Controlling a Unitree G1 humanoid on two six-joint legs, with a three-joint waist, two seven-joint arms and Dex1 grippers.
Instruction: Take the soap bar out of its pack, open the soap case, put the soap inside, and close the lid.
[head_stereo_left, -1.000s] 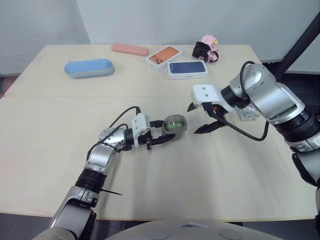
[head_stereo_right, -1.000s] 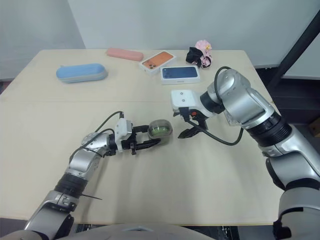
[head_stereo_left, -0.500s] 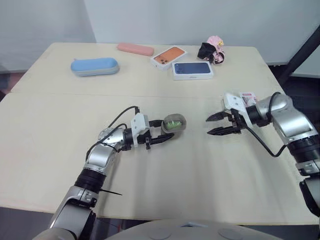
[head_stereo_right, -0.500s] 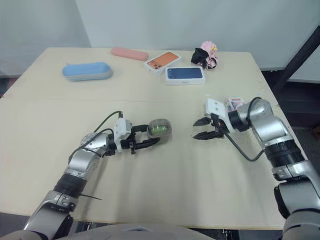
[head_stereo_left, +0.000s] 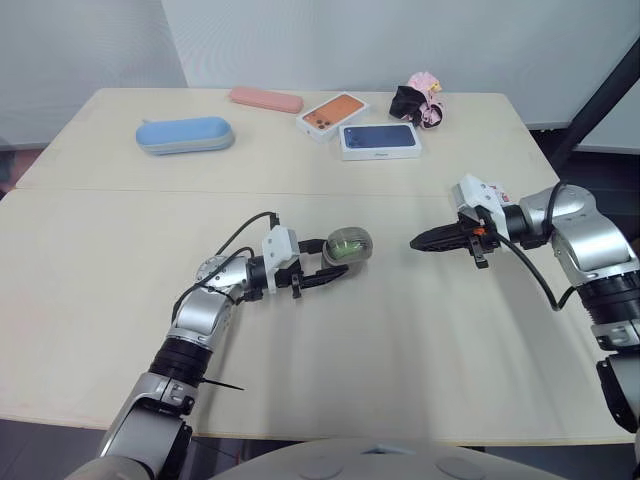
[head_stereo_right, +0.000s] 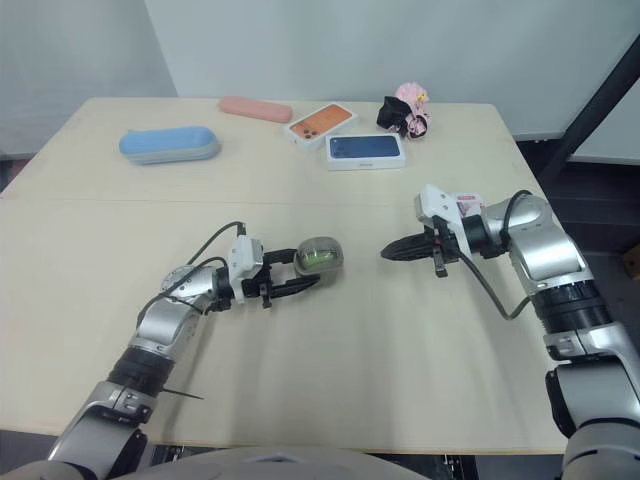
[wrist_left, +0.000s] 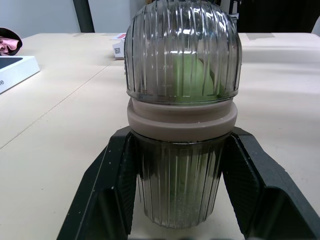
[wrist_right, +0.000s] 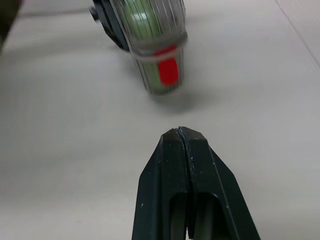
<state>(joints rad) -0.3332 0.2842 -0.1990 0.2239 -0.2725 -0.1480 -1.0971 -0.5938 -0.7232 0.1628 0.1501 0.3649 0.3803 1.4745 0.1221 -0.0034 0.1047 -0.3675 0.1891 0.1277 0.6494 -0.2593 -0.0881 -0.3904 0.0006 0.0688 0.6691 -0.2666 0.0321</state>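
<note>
My left tool (head_stereo_left: 326, 271) is clamped around the ribbed, clear soap case (head_stereo_left: 349, 246) at the middle of the beige worktop (head_stereo_left: 400, 340). The green soap (wrist_left: 192, 75) sits inside with the lid on. My right tool (head_stereo_left: 418, 242), fingers pressed together, points at the case from nearby without touching.

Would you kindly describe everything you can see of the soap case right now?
The soap case is clear ribbed plastic, a domed lid closed over a matching base, beige band at the join, red patch on one side. Green soap shows inside. It is held just above the table, base clamped in the left pincer.
</note>
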